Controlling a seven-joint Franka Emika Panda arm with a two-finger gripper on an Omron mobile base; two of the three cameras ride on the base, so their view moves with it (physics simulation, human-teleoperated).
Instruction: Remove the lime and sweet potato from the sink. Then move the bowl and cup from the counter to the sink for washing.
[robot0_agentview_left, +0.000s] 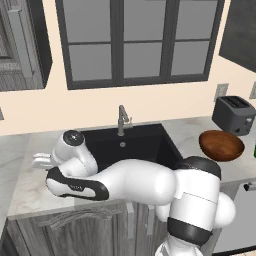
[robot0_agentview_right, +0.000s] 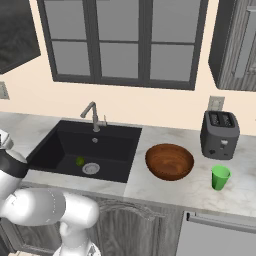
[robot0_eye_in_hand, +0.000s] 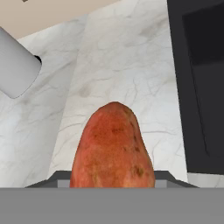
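Observation:
The orange-red sweet potato (robot0_eye_in_hand: 113, 148) sits between my fingers and points out over the marbled counter (robot0_eye_in_hand: 122, 65), left of the black sink (robot0_eye_in_hand: 197, 87). My gripper (robot0_agentview_left: 41, 161) is shut on it, low over the counter beside the sink's left rim (robot0_agentview_left: 89, 134). The small yellow-green lime (robot0_agentview_right: 80, 161) lies on the sink floor next to the silver drain (robot0_agentview_right: 91, 168). The brown wooden bowl (robot0_agentview_right: 169, 161) stands on the counter right of the sink. The green cup (robot0_agentview_right: 220, 177) stands upright farther right.
A grey faucet (robot0_agentview_right: 92, 116) rises behind the sink. A dark toaster (robot0_agentview_right: 220, 134) stands at the wall behind the cup. A pale cylinder (robot0_eye_in_hand: 15, 65) lies at the far left of the hand view. My arm (robot0_agentview_left: 135, 182) stretches across the sink's front edge.

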